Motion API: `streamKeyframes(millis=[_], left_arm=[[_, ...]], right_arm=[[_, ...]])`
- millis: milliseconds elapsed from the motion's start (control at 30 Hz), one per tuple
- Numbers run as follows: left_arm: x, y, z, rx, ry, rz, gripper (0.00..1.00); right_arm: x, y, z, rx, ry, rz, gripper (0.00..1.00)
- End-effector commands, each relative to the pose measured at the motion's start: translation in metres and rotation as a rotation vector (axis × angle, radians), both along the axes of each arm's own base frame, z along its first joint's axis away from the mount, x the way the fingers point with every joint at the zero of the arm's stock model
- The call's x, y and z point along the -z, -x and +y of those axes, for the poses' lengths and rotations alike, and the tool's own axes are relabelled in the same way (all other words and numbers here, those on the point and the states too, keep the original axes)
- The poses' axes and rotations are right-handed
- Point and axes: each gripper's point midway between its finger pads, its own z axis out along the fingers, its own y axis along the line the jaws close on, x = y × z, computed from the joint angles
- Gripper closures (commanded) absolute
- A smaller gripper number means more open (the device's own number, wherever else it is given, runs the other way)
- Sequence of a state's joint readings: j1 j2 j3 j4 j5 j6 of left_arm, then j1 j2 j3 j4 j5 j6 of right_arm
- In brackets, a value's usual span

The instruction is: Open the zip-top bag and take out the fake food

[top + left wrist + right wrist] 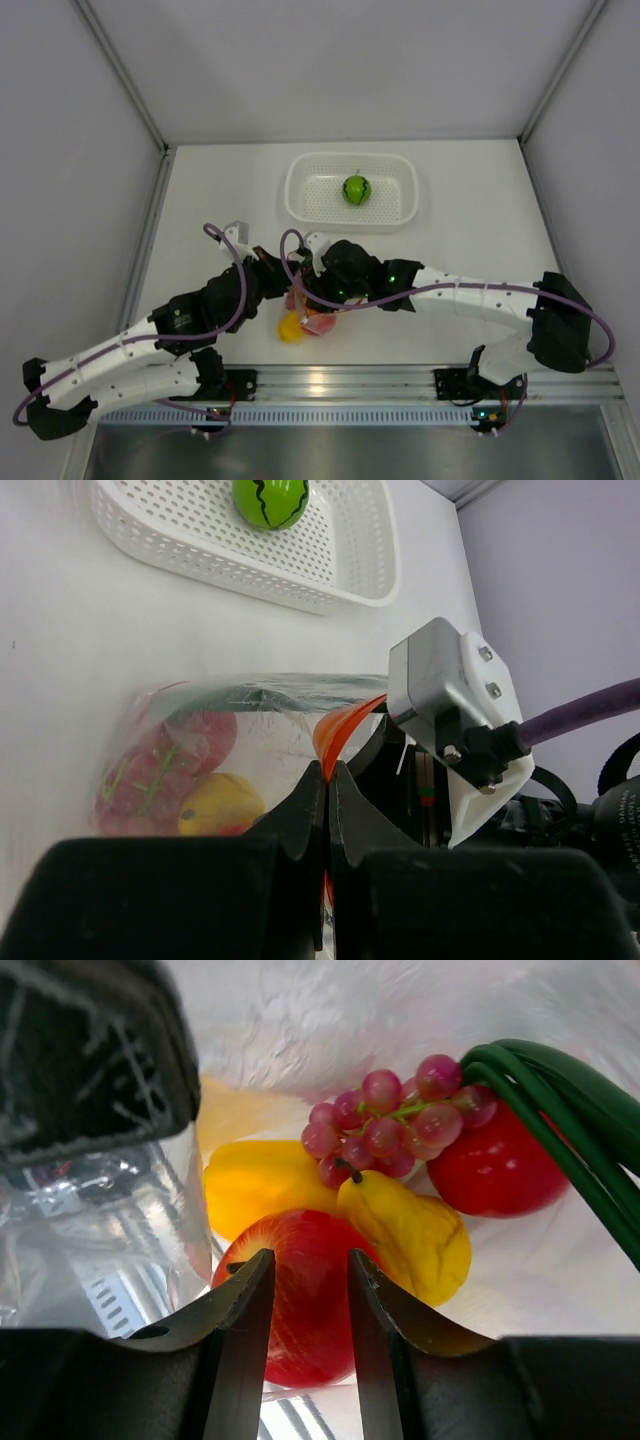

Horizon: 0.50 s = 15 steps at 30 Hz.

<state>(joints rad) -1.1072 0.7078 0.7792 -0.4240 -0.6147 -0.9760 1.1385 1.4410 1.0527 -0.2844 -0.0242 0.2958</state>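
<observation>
The zip-top bag lies on the counter between the arms, apart from the one white basket holding one green ball. The left jaws pinch its orange zip strip. The right jaws, narrowly parted and gripping nothing, point into the bag over two red fruits, two yellow pieces, one grape bunch and green stalks.
</observation>
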Motion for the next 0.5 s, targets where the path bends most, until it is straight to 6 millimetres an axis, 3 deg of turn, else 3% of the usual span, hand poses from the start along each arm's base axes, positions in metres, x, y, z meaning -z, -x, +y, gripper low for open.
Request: streamKeyframes(millis=[0,167,467], left_arm=[[-0.022,0.001,0.002,0.005,0.053,-0.045,1.00],[-0.015,0.001,0.004,0.002,0.043,-0.038,1.00],[-0.008,0.002,0.007,0.001,0.010,-0.028,1.00]], right_arm=[[-0.024,0.019,0.022,-0.128,-0.124,-0.025,0.64],[-0.015,0.031,0.023,-0.185,-0.110,-0.036,0.60],[0.015,0.033,0.017,-0.184,0.011,-0.023,0.39]])
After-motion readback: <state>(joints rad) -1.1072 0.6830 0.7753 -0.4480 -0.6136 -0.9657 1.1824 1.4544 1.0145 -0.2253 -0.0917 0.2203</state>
